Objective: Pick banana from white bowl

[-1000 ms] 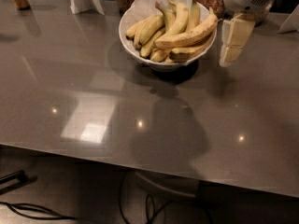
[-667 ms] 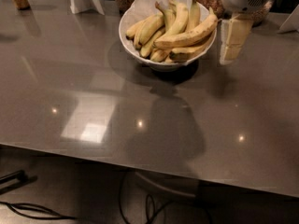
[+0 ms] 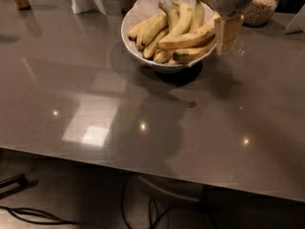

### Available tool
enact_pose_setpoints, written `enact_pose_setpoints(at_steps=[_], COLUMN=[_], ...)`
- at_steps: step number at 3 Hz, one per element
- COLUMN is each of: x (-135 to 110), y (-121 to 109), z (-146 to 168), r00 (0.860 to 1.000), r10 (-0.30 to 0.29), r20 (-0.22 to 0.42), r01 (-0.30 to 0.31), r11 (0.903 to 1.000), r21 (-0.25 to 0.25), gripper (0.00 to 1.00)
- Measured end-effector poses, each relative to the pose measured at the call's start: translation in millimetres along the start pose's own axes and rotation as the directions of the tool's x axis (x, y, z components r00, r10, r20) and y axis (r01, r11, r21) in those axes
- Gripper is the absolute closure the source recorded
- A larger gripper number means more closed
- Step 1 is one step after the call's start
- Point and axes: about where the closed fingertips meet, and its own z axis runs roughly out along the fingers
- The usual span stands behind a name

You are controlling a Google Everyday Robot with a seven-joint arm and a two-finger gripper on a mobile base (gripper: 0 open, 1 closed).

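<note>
On the grey table (image 3: 143, 128) sits the white bowl (image 3: 162, 67). Across its bunch lies the banana (image 3: 188, 37) — long, thick, curved, yellow with brown speckles. The gripper (image 3: 225, 35) hangs at the banana's right end — open or closed, cannot tell.

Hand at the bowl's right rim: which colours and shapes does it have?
The hand, at the right rim of the bowl, has a rounded white housing on top and a flat, pale cream, rectangular part hanging below it. No cables or markings show.
</note>
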Motion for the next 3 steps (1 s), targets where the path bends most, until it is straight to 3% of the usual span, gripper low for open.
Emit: enact_pose_setpoints(at_steps=[1,2,3], x=[4,9,15], y=[-6,-11,-16], z=[10,22,31], r00=[0.996,0.989,0.984], r10=[-0.077,-0.125,-0.153], r20=[-0.054,-0.08,-0.095], r01=[0.077,0.126,0.153], r11=[0.997,0.992,0.9882], r21=[0.007,0.003,-0.004], gripper=[0.43,0.47,0.43])
